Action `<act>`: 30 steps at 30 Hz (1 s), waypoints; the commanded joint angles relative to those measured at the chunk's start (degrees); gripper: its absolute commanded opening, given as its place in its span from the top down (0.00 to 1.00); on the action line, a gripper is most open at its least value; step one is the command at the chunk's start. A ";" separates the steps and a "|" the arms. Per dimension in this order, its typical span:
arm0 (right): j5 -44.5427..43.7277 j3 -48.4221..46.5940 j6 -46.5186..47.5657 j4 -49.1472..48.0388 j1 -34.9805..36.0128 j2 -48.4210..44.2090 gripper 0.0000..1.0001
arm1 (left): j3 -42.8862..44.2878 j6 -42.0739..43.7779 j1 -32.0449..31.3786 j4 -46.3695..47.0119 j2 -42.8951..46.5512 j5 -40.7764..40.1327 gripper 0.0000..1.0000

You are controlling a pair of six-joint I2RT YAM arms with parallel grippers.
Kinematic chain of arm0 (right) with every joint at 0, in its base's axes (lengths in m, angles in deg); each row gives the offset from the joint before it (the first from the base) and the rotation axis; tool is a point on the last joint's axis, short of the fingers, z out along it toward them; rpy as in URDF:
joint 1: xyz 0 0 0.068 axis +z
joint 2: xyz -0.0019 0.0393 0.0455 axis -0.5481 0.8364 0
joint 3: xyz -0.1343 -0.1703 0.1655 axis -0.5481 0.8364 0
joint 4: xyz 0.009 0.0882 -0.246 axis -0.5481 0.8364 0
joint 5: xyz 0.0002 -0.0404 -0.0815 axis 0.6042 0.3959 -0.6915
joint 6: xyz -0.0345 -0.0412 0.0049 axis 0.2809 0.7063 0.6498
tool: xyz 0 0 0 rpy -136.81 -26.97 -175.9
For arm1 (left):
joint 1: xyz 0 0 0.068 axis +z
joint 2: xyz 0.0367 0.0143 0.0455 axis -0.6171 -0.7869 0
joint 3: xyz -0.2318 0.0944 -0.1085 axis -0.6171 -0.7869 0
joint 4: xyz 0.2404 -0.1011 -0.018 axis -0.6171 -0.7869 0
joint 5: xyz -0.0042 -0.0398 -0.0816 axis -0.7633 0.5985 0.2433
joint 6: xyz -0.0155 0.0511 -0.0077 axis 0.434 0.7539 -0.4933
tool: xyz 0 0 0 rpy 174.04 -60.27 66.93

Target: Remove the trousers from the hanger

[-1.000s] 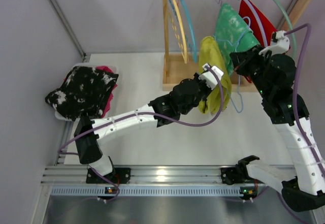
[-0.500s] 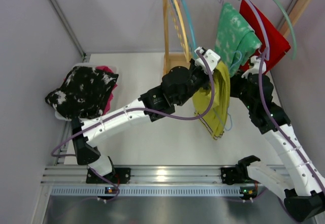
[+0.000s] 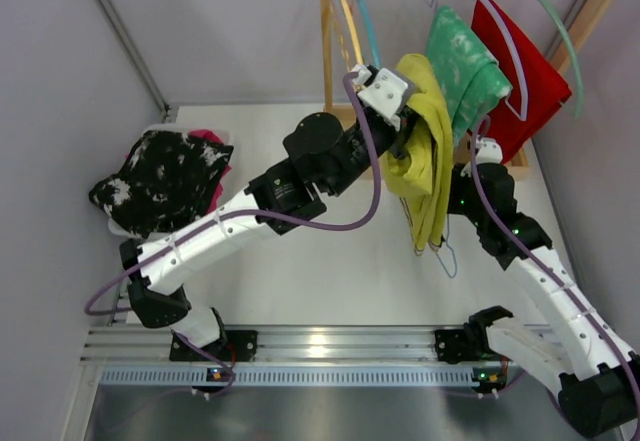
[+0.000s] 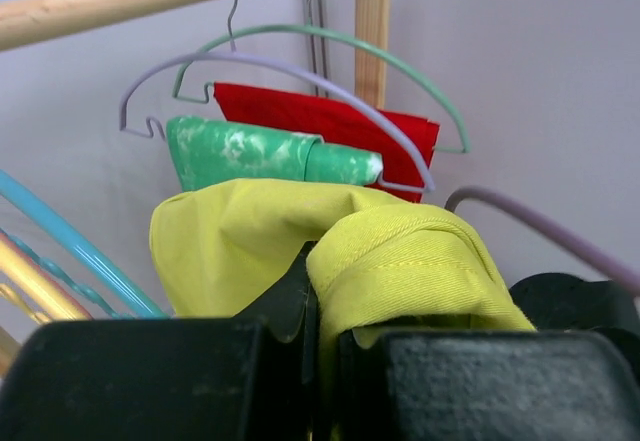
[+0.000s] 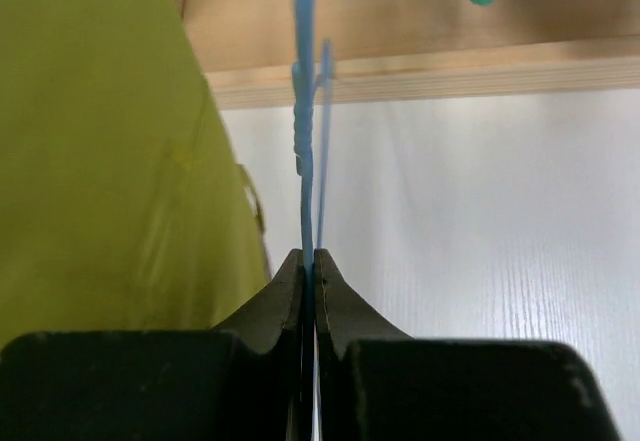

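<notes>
Grips the nearest trousers (image 3: 425, 161) in the left gripper (image 4: 315, 311), before the rack (image 3: 326, 61) at the table's (image 3: 300, 261) back right. Pinches the hanger (image 5: 303, 111) in the right gripper (image 5: 308, 266), just right of them. Shows the middle trousers (image 3: 460, 61) and, right of those, the far trousers (image 3: 515, 81) on the rail (image 4: 100, 1) behind. Has a clothes heap (image 3: 160, 176) far left.

From my screen I see a white desk (image 3: 330, 281) boxed in by plain pale grey walls (image 3: 230, 31) at the back and on both sides. A slanted metal strut (image 3: 120, 36) runs down the back left corner. A light wooden rack (image 3: 325, 71) stands at the far side, its round bar (image 4: 110, 1) across the top and its flat base (image 5: 420, 41) on the desk. A silver metal rail (image 3: 330, 341) lines the near edge, catching a soft glare from overhead light.
</notes>
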 commanded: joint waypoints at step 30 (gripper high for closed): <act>-3.24 -6.50 6.11 -0.11 -1.14 1.26 1.00 | -17.25 -4.05 14.18 -15.47 38.66 4.65 1.00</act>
